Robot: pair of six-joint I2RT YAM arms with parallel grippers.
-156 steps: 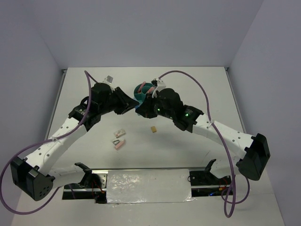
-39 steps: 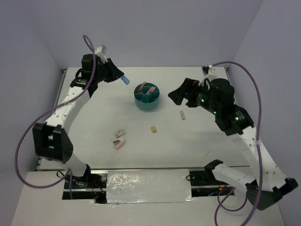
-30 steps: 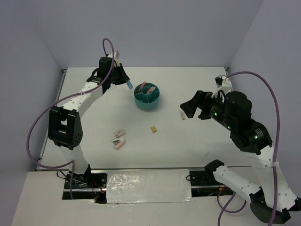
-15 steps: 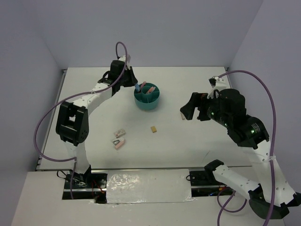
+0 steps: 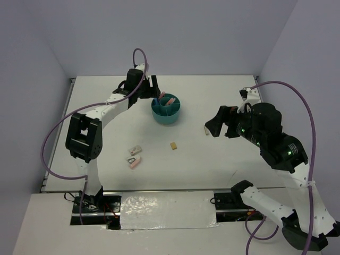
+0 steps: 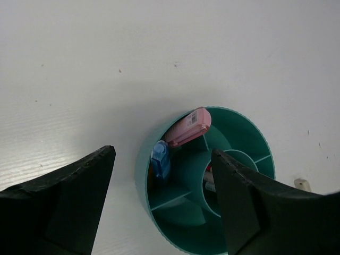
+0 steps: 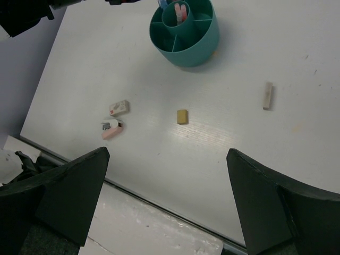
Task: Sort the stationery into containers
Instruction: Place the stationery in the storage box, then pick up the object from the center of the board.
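The left gripper point(image 5: 153, 87) stood wide open, empty, over the teal tub point(image 6: 234, 119); a blue capsule point(image 6: 160, 159) lay in its outer compartment beside a pink capsule point(image 6: 187, 126). The right gripper point(image 7: 169, 154) gaped empty. Print on the white block point(image 7: 119, 108) was unreadable.

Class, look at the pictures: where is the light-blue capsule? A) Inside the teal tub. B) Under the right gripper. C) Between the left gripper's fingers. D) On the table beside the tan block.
A: the left wrist view shows the light-blue capsule standing in an outer compartment of the teal tub, beside a pink piece.
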